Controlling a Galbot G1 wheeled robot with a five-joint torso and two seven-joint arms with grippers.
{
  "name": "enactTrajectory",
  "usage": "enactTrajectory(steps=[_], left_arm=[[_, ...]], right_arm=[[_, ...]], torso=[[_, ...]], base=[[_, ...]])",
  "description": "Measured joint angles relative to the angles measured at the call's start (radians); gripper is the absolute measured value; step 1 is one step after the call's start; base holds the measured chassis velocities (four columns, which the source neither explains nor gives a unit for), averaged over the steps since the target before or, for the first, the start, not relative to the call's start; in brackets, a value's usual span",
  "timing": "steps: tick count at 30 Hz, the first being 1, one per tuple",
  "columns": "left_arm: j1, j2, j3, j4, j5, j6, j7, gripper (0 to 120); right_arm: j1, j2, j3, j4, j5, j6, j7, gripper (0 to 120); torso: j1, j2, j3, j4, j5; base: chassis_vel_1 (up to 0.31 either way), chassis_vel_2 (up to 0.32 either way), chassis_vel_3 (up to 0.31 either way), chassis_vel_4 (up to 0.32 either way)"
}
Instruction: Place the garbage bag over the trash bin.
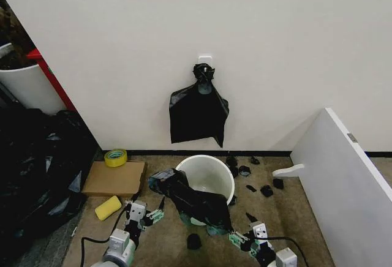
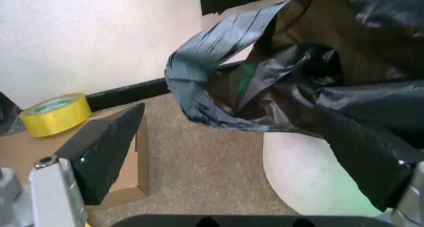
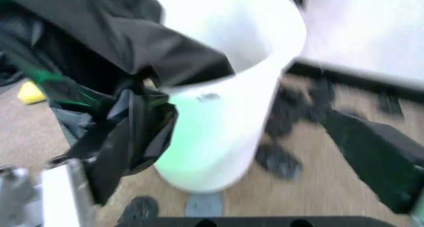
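Observation:
The trash bin (image 1: 208, 172) is a white bucket standing on the carpet by the wall. The garbage bag (image 1: 195, 203), black and crinkly, lies draped over the bin's near rim and hangs down its front. My left gripper (image 1: 149, 215) hovers just left of the bag, open. In the left wrist view its taped fingers (image 2: 106, 147) stand wide apart and the bag (image 2: 265, 88) billows beyond them, brushing one finger. My right gripper (image 1: 240, 240) sits low at the bag's right corner, open. In the right wrist view the bag (image 3: 119, 63) and bin (image 3: 225, 117) lie between its spread fingers (image 3: 374, 157).
A knotted black bundle (image 1: 199, 111) hangs on the wall behind the bin. A cardboard box (image 1: 115, 178) with yellow tape (image 1: 115, 157) and a yellow sponge (image 1: 108, 207) lie to the left. A heap of black bags (image 1: 37, 169) fills the left; a white board (image 1: 343, 175) leans at the right.

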Motion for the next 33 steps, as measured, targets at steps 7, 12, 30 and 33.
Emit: enactTrajectory(steps=[7, 12, 30, 33], left_arm=[[-0.003, 0.003, 0.000, -0.020, 0.003, 0.006, -0.001, 100], [-0.003, -0.003, 0.000, -0.023, 0.009, 0.010, -0.003, 100], [0.012, -0.017, 0.009, -0.035, 0.051, 0.006, 0.000, 100], [0.017, -0.016, 0.020, -0.048, 0.056, 0.006, 0.013, 100]], right_arm=[[0.044, 0.010, 0.091, -0.101, -0.097, 0.293, -0.302, 100], [0.114, 0.031, 0.121, -0.170, -0.107, 0.498, -0.510, 100], [0.119, 0.014, 0.067, -0.091, 0.106, 0.227, -0.270, 100], [0.114, 0.003, 0.081, -0.102, 0.041, 0.275, -0.315, 100]], torso=[[0.000, 0.000, 0.000, 0.0000, -0.0001], [0.000, 0.000, 0.000, 0.0001, 0.0000], [0.000, 0.000, 0.000, 0.0002, 0.0000], [0.000, 0.000, 0.000, 0.0001, 0.0000]], base=[[0.000, 0.000, 0.000, 0.000], [0.000, 0.000, 0.000, 0.000], [0.000, 0.000, 0.000, 0.000], [0.000, 0.000, 0.000, 0.000]])
